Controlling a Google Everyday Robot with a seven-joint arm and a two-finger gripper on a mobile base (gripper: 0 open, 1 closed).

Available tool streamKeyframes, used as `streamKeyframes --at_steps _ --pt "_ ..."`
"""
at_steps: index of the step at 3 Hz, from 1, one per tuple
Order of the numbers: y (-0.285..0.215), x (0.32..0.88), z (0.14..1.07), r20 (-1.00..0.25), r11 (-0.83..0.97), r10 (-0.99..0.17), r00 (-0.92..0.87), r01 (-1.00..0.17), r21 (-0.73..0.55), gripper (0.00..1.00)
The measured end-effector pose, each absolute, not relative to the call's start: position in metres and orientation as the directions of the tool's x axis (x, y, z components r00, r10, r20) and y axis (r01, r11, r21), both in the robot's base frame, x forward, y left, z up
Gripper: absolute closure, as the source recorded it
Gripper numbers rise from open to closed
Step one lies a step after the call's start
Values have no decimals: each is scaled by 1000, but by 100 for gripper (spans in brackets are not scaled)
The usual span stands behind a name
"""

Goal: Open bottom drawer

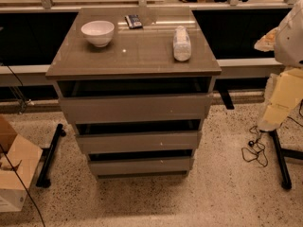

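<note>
A taupe-grey cabinet [135, 51] with three handleless drawer fronts stands in the middle of the camera view. The bottom drawer [141, 165] is the lowest and narrowest-looking front, just above the speckled floor, with a dark gap along its top edge. Its front lies in step with the two wider fronts above it. My gripper is in view, open. It shows with a white part of the arm [289, 34] at the right edge, well to the right of the cabinet.
On the cabinet top are a white bowl [98, 32], a lying clear bottle [182, 43] and a small dark packet [133, 21]. A cardboard box [12, 174] and a black stand foot [49, 157] are left. A black stand [281, 100] foot and cable [255, 150] are right.
</note>
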State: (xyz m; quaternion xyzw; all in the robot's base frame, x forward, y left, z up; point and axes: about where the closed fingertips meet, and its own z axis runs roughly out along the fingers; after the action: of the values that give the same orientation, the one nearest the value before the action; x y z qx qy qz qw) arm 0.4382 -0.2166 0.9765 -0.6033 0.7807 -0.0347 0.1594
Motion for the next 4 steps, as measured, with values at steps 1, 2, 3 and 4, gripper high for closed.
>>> streamKeyframes --at_steps 1,2,3,4 --pt "-217 438 976 -207 270 -953 -221 -931 -247 0" --pt "-199 446 936 -278 272 -938 -207 -937 -220 0" --pt "-180 456 888 -355 275 -915 -195 -942 -193 0" --pt "-162 473 822 -476 303 -853 -216 -947 -112 0"
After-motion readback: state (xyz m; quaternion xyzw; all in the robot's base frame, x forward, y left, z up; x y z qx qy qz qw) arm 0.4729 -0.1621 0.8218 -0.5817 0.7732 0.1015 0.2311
